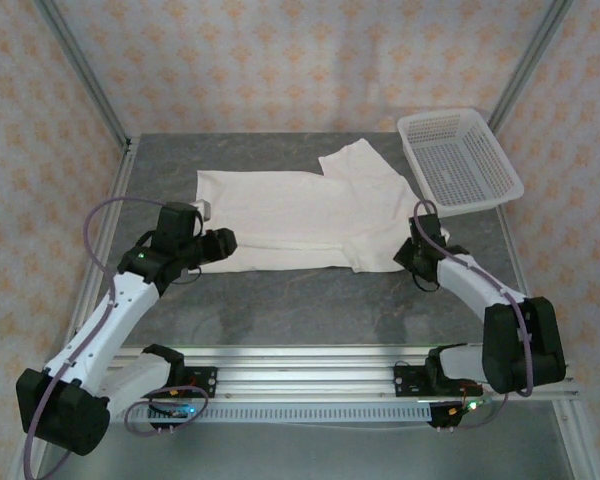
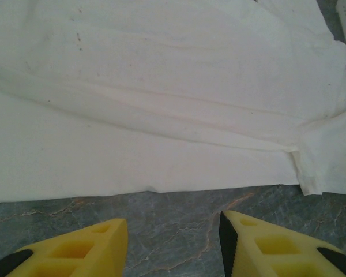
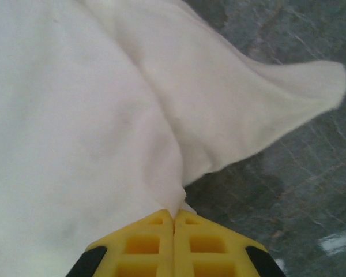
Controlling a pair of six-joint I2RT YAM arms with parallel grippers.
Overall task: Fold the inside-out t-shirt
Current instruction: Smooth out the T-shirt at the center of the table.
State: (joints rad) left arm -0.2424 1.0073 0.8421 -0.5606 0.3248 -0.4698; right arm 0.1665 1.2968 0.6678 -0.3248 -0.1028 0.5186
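From the top camera we see the inside-out t-shirt [image 1: 300, 215] spread out on the grey marbled table [image 1: 310, 300], in the middle of it and toward the far side, with one sleeve reaching toward the far right. Just beside that sleeve, at the far right corner, sits a white mesh basket [image 1: 458, 158]. The left gripper [image 1: 220, 243] lies at the shirt's near left edge, and the right gripper [image 1: 423, 225] is at the shirt's near right edge (from this height we cannot tell how either pair of jaws stands).

In the left wrist view the left gripper [image 2: 173, 222] stands open, its two yellow fingers well apart and nothing between them but bare table [image 2: 57, 210]. The t-shirt [image 2: 161, 115] lies just beyond the fingertips, its near hem running left to right across the view and a long crease crossing the cloth farther on. The fingers do not touch it.

In the right wrist view the right gripper [image 3: 174, 216] is closed, its yellow fingers pressed together with a pinch of the t-shirt [image 3: 75, 115] caught at their tips. The cloth gathers into folds that run toward that pinch, and a rounded flap [image 3: 288, 92] sticks out to the right over the table [image 3: 288, 173].
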